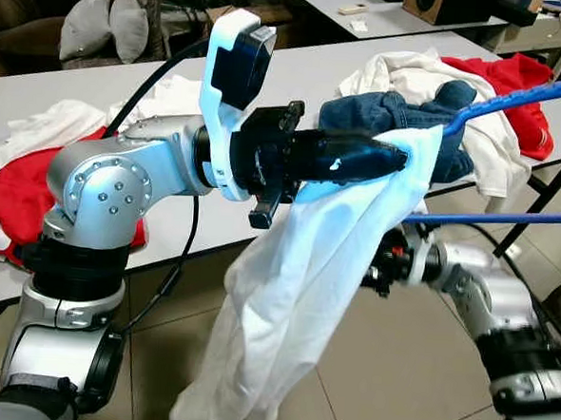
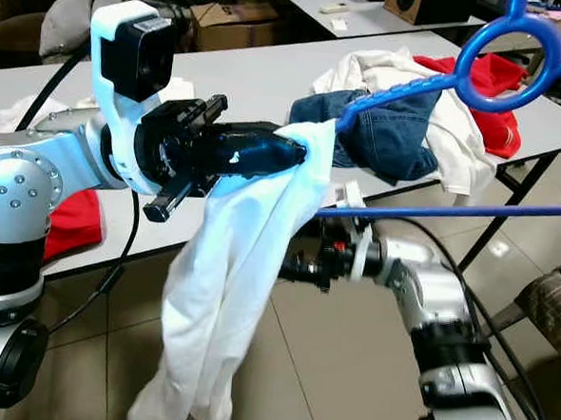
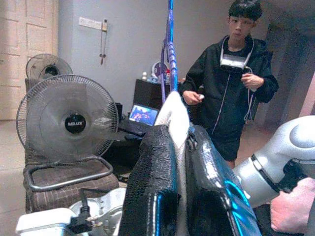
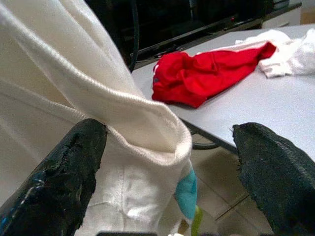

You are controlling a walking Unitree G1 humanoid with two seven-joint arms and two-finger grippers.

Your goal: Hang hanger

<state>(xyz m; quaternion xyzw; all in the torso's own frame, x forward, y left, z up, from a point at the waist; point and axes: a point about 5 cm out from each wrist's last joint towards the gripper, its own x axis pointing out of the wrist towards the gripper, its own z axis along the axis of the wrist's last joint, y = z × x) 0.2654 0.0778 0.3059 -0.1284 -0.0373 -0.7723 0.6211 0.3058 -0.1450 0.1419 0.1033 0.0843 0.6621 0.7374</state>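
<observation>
Left pincer (image 1: 398,158) clamps white shirt (image 1: 304,297) on blue hanger (image 2: 499,66).

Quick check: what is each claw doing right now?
Left claw: shut on the white garment draped on the blue hanger.
Right claw: open, at the garment's hem.
</observation>
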